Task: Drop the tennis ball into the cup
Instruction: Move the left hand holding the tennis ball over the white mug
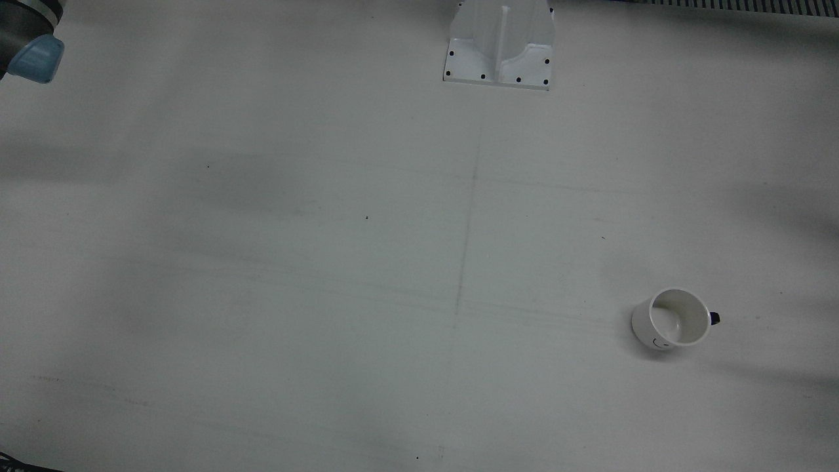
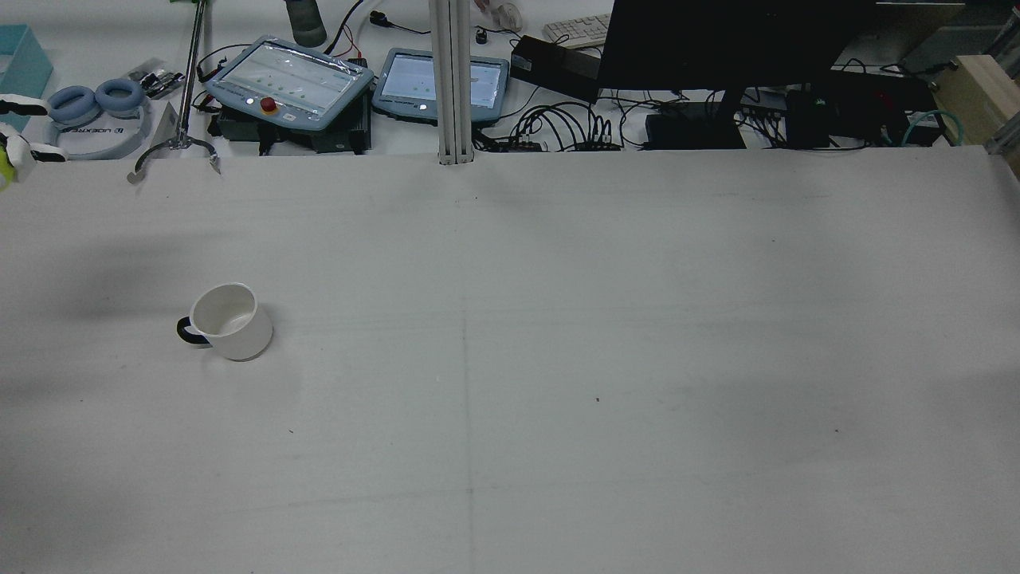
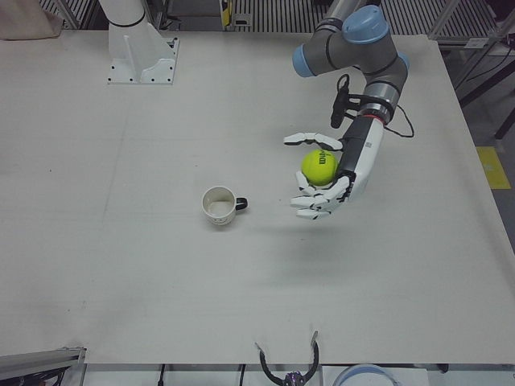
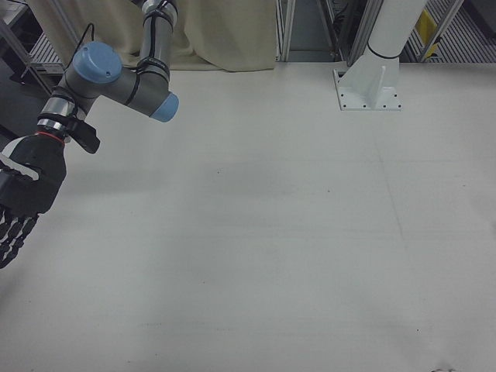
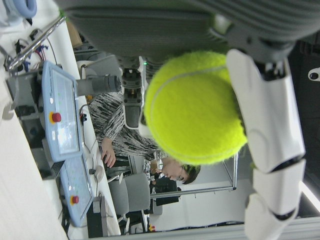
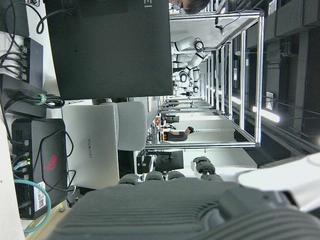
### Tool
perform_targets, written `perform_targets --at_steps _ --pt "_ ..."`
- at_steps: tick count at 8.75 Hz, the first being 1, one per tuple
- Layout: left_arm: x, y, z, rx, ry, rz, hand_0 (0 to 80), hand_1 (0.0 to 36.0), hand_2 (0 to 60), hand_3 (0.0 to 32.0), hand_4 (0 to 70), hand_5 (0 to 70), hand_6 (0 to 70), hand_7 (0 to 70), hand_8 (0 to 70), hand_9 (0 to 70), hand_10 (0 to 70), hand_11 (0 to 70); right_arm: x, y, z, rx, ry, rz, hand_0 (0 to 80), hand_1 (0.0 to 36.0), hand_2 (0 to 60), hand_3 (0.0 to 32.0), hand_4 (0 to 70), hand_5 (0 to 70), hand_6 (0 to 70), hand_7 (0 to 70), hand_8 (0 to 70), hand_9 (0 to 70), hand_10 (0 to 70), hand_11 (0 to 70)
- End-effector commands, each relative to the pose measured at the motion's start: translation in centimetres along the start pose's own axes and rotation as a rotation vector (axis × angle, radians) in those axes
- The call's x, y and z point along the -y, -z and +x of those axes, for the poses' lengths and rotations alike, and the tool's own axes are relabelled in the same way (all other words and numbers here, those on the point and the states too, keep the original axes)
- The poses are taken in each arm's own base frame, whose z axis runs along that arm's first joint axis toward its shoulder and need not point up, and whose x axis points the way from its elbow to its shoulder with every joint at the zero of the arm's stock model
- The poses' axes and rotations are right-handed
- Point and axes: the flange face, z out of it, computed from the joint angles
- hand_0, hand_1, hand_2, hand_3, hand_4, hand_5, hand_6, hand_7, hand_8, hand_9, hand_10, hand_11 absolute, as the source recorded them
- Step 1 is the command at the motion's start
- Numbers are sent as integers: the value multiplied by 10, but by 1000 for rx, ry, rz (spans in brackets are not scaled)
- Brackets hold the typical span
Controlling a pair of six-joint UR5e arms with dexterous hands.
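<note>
A yellow tennis ball (image 3: 319,167) sits in my left hand (image 3: 331,181), which is shut on it and held above the table, palm sideways. In the left hand view the ball (image 5: 195,107) fills the middle with white fingers (image 5: 270,120) around it. A white cup (image 3: 219,205) with a dark handle stands upright on the table, to the view's left of the hand and apart from it. The cup also shows in the front view (image 1: 673,319) and the rear view (image 2: 227,321), and it is empty. My right hand (image 4: 22,198) hangs open and empty at the table's far side.
A white arm pedestal stands at the table's robot side. Beyond the far edge lie teach pendants (image 2: 287,80), a metal stand (image 2: 177,147), headphones (image 2: 92,108), a monitor (image 2: 717,40) and cables.
</note>
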Motion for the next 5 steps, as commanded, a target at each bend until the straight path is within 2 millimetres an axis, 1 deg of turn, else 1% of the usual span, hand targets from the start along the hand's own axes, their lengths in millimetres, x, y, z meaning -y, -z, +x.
perform_targets --at_steps 1,2,3,4,5 --pt "-34 -41 -93 117 26 -51 524 124 191 0 291 235 700 700 505 656 206 309 0 0 0 0 0 1 0 0 0 0 0 0 0 0 0 0 0 0" --pt "-34 -42 -133 160 44 -46 520 124 194 0 290 231 700 700 505 655 205 306 0 0 0 0 0 1 0 0 0 0 0 0 0 0 0 0 0 0" --pt "-25 -41 -160 185 57 -44 513 117 190 0 289 225 700 700 505 656 206 307 0 0 1 -2 0 -1 0 0 0 0 0 0 0 0 0 0 0 0" --pt "-21 -49 -179 203 64 -43 511 116 181 0 286 221 700 700 505 656 208 309 -1 0 0 1 0 -1 0 0 0 0 0 0 0 0 0 0 0 0" --pt "-24 -63 -186 204 66 -50 509 115 204 0 287 227 700 700 502 652 204 303 0 0 1 -2 0 -1 0 0 0 0 0 0 0 0 0 0 0 0"
